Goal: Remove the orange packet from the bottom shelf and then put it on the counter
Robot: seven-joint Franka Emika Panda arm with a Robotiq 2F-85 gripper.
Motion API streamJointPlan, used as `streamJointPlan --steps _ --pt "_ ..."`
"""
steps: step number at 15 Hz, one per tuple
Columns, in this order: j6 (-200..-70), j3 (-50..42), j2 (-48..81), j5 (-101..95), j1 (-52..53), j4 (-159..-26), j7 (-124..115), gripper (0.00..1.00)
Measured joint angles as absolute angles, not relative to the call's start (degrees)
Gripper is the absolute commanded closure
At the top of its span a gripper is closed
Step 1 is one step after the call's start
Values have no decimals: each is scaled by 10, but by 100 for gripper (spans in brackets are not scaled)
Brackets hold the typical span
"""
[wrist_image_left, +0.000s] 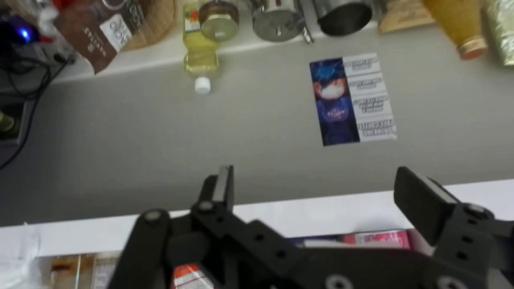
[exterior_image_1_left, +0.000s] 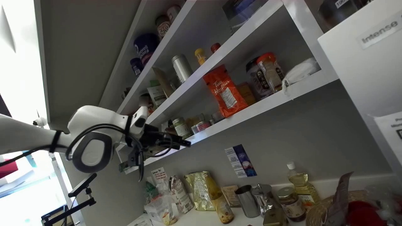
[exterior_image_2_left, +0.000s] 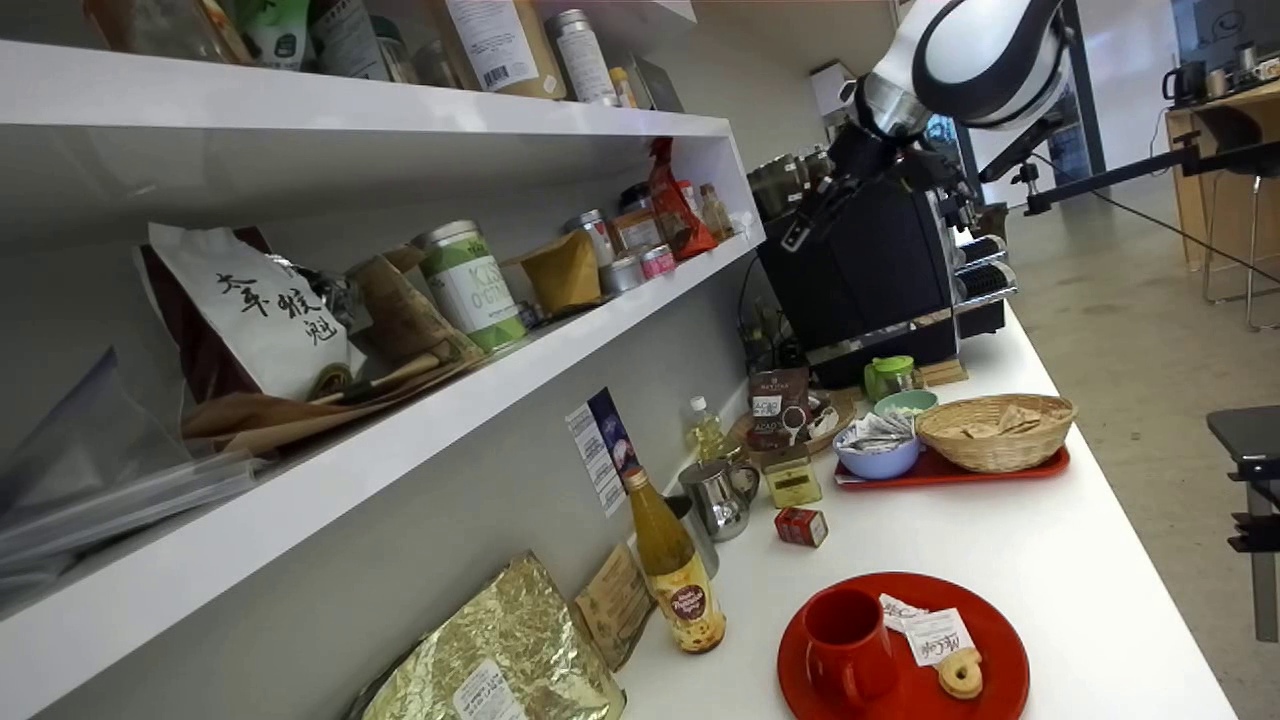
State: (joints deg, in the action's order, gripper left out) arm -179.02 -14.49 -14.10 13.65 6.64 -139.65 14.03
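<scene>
Clearly, the packet (exterior_image_1_left: 224,90) stands on the shelf (exterior_image_1_left: 270,103), close to its front edge, its white lettering showing in an exterior view. A pink tin (exterior_image_2_left: 658,262) sits near it, and a red-lidded jar (exterior_image_1_left: 272,72) stands on its other side, along the same shelf. The claw (wrist_image_left: 314,170) hangs apart from the packet, in front of the shelf, its fingers (wrist_image_left: 419,200) spread wide; the wall (wrist_image_left: 261,132) and the shelf's edge show between them. In the wrist view, an orange patch (wrist_image_left: 188,275) behind the claw may be the packet, but too little shows to be sure. Lower down is the worktop (exterior_image_2_left: 1080,560), where a red plate (exterior_image_2_left: 1003,640) bears a mug (exterior_image_2_left: 850,650) and a cookie (exterior_image_2_left: 961,673). A bottle (exterior_image_2_left: 672,565) stands near the wall, and farther along a basket (exterior_image_2_left: 1000,452) rests on a tray (exterior_image_2_left: 930,481).
</scene>
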Motion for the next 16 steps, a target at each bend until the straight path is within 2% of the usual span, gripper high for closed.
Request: streamJointPlan --steps 3,7,11,16 --pt "-1862 -144 -36 137 69 -1314 118 0" --pt "-1865 -139 68 118 30 -1191 69 0" --pt "-1806 -177 74 115 41 -1113 51 0" --pt "-1786 -180 49 100 56 -1060 27 0"
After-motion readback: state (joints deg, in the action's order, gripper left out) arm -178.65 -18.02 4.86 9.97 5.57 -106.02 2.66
